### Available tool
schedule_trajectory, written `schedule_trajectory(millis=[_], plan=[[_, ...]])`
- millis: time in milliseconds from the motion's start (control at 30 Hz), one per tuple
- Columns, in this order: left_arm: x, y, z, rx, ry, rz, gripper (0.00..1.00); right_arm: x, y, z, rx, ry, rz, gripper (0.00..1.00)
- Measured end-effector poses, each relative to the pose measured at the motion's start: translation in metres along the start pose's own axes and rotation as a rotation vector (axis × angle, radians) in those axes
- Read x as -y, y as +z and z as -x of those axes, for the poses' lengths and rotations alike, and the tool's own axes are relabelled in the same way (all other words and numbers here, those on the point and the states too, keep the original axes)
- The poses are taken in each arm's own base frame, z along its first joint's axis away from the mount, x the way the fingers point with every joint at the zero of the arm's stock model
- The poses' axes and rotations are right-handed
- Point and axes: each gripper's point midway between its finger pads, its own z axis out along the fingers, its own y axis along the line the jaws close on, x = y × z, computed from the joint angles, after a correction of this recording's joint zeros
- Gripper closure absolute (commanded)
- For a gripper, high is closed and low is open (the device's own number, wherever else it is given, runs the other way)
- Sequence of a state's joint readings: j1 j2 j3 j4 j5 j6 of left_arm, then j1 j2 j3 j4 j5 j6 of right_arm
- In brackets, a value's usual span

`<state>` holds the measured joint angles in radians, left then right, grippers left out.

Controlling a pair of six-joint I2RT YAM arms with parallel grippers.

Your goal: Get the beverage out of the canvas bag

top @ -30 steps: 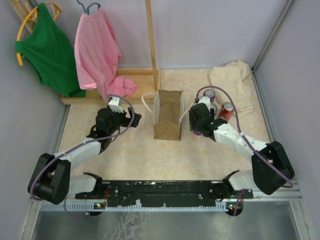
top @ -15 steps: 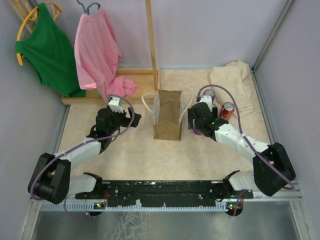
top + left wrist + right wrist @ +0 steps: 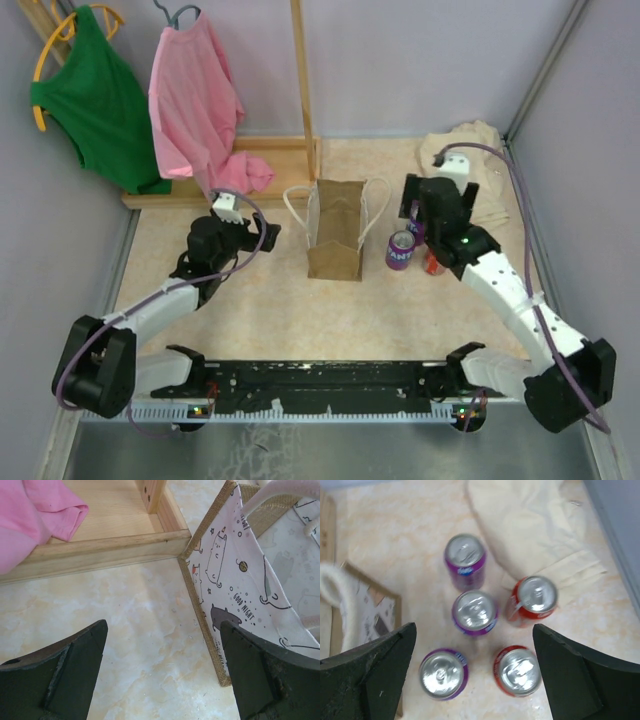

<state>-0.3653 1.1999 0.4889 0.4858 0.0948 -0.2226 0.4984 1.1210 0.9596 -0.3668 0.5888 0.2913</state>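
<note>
Purple cans (image 3: pixel 475 612) I count three and red cans (image 3: pixel 532 600) two, all upright and close together on the desk (image 3: pixel 410 530). One canvas bag (image 3: pixel 335 235) stands in the centre of the top view. The nearest purple can (image 3: pixel 400 250) stands just right of it, outside the bag. My right hand (image 3: pixel 474 630) hangs above the group, fingers wide apart, holding nothing. My left hand (image 3: pixel 163 626) is also apart, just beside the bag's left side. One cream cloth (image 3: pixel 470 150) and the side wall (image 3: pixel 590 150) close the upper right. Bare desk lies open at lower centre.
</note>
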Motion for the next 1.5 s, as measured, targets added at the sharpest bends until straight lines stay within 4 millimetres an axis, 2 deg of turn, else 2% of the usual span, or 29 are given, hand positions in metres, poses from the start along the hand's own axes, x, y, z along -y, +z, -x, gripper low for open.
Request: schedule_trajectory(millis=[100,133,167,300,400,467,533,600,833,1133,1500], plan=[[0.000,-0.001,0.005,0.014,0.001,0.004,0.00,0.041,0.002,0.028,0.059,0.093,-0.087,0.01],[0.000,-0.002,0.006,0.020,0.003,0.008,0.00,0.070,0.005,0.035,0.076,0.144,-0.152,0.01],[-0.001,-0.003,0.008,0.024,0.004,0.011,0.00,0.075,0.005,0.036,0.078,0.152,-0.165,0.01],[-0.005,-0.006,0.015,0.049,0.009,0.038,0.00,0.143,0.008,0.040,0.099,0.279,-0.323,0.01],[-0.009,-0.013,0.020,0.076,0.013,0.069,0.00,0.197,0.001,0.036,0.141,0.434,-0.423,0.01],[-0.012,-0.018,0.023,0.094,0.013,0.092,0.00,0.232,-0.008,0.022,0.165,0.533,-0.495,0.01],[-0.017,-0.025,0.027,0.121,0.013,0.122,0.00,0.255,-0.017,0.006,0.177,0.601,-0.556,0.01],[-0.022,-0.031,0.030,0.144,0.012,0.153,0.00,0.257,-0.018,-0.004,0.172,0.625,-0.561,0.01],[-0.038,-0.045,0.036,0.188,0.013,0.248,0.00,0.247,-0.008,-0.027,0.131,0.634,-0.515,0.01],[-0.052,-0.049,0.029,0.176,0.010,0.325,0.00,0.242,-0.005,-0.025,0.135,0.627,-0.480,0.01],[-0.060,-0.052,0.026,0.174,0.009,0.367,0.00,0.242,-0.004,-0.023,0.141,0.624,-0.474,0.01]])
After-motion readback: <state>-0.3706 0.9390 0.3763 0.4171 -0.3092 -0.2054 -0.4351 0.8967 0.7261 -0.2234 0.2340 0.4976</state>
